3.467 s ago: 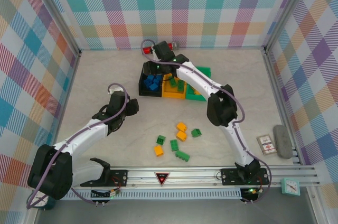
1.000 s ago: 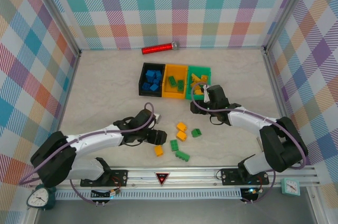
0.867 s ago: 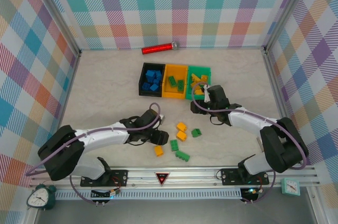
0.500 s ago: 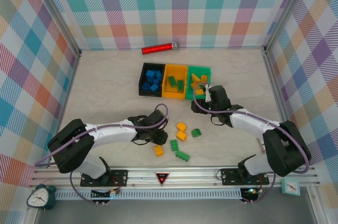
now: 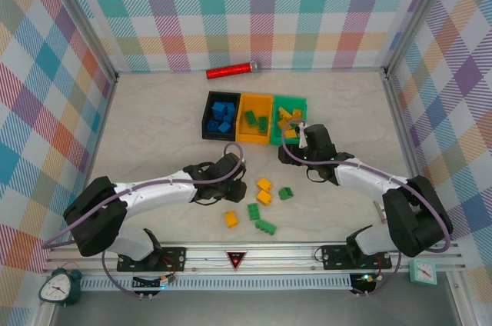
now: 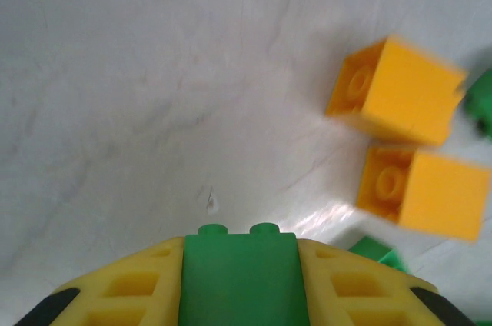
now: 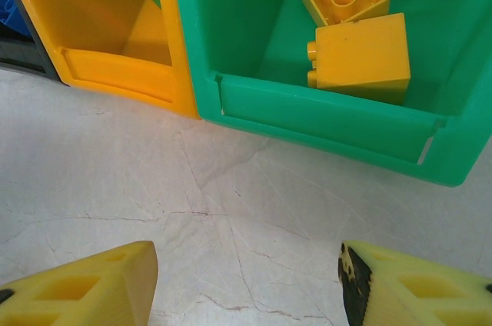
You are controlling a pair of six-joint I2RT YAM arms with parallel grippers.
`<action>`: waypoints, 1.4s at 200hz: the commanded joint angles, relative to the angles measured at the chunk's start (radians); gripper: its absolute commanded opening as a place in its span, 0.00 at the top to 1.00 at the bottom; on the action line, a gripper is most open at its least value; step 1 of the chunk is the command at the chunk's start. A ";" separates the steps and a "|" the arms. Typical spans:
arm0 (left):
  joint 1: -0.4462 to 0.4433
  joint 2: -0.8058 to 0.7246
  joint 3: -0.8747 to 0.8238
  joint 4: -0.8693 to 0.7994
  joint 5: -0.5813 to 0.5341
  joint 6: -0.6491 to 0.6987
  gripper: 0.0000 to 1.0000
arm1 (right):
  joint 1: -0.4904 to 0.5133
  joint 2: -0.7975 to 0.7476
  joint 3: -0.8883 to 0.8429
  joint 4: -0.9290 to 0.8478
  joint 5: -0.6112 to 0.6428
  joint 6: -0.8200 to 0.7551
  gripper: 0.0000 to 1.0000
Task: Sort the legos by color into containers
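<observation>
**Left jaws clamped on a green brick, right jaws empty by the green bin**

The 3 bins stand in a row, with the orange-yellow bin (image 5: 254,139) in the middle. The black bin (image 5: 206,120) is against its left side and the green bin (image 7: 323,122) against its right. Blue legos (image 5: 223,116) lie in the black bin and green legos (image 5: 256,120) in the orange-yellow bin. Yellow-orange legos (image 7: 360,53) lie in the green bin (so brick and bin colours are crossed in those 2).

The left gripper (image 6: 240,257) is well to the near side of the orange-yellow bin and slightly to its left. Its jaws are clamped on a green lego (image 6: 238,287), whose 2 studs point away from the wrist camera. I cannot tell whether that brick is clear of the tabletop (image 6: 115,111).

The right gripper (image 7: 246,264) is just to the near right of the orange-yellow bin, facing the green bin's front wall. Its jaws stand apart with bare tabletop between them.

On the near side of the orange-yellow bin, 6 loose legos (image 5: 266,226) lie scattered, 3 of them green and 3 yellow-orange. A yellow-orange pair (image 6: 400,95) of these lies just beside each other, close ahead of the left gripper.

A red cylinder (image 5: 231,71) lies on the far side of the orange-yellow bin, near the back wall.
</observation>
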 commanded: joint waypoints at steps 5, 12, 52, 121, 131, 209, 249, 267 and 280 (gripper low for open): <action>-0.004 0.031 0.122 -0.060 -0.104 0.002 0.98 | -0.006 -0.035 -0.015 0.018 -0.012 0.014 0.36; 0.002 0.049 0.154 -0.072 -0.112 0.008 0.99 | -0.006 -0.039 -0.016 0.017 -0.012 0.017 0.36; 0.046 0.180 0.340 -0.122 -0.150 0.052 1.00 | -0.008 -0.054 -0.018 0.005 0.026 0.000 0.36; 0.207 0.434 0.732 -0.166 -0.090 0.136 0.99 | -0.008 -0.107 -0.033 -0.001 0.042 -0.002 0.36; 0.221 0.491 0.808 -0.193 -0.103 0.156 0.98 | -0.009 -0.113 -0.034 -0.002 0.048 -0.005 0.36; 0.291 0.876 1.287 -0.272 -0.161 0.222 0.84 | -0.008 -0.155 -0.050 0.000 0.053 0.000 0.35; 0.296 0.964 1.439 -0.302 -0.158 0.240 0.62 | -0.009 -0.147 -0.050 0.005 0.039 0.006 0.35; 0.296 0.950 1.427 -0.297 -0.141 0.244 0.50 | -0.008 -0.150 -0.049 0.005 0.042 0.004 0.35; 0.296 0.926 1.397 -0.289 -0.136 0.243 0.43 | -0.009 -0.150 -0.049 0.005 0.043 0.004 0.35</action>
